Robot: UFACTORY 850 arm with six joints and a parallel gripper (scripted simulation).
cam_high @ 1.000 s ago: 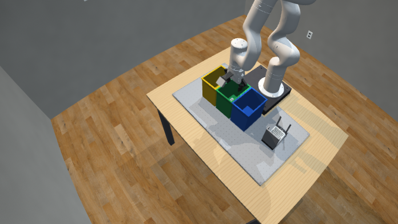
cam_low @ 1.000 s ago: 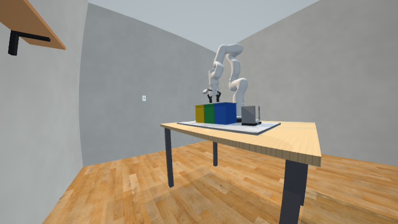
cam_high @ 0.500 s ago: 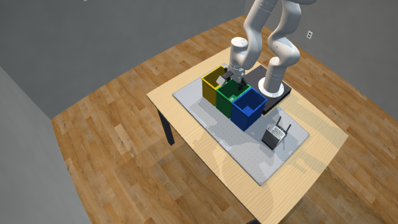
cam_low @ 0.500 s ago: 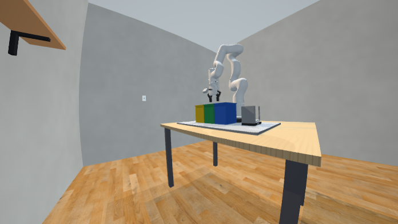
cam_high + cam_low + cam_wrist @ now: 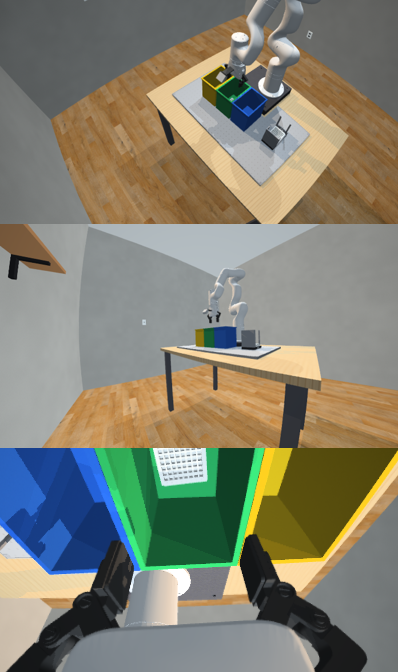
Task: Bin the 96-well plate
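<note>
The green bin [image 5: 233, 95] stands between the yellow bin [image 5: 213, 84] and the blue bin [image 5: 248, 110]. A white 96-well plate [image 5: 180, 465] lies inside the green bin near its far wall; a bit of it also shows in the top view [image 5: 231, 99]. My gripper [image 5: 185, 551] is open and empty, above the near rim of the green bin [image 5: 187, 508]. In the top view the gripper [image 5: 237, 78] hangs over the bins' back edge. The rack K1 [image 5: 274, 136] stands at the mat's right with one plate [image 5: 277, 132] on it.
The arm's base [image 5: 271, 86] sits on a dark plate behind the bins. In the exterior view the three bins [image 5: 215, 337] and the rack [image 5: 250, 339] stand in a row on the grey mat [image 5: 229, 350]. The table's edges lie well outside the mat.
</note>
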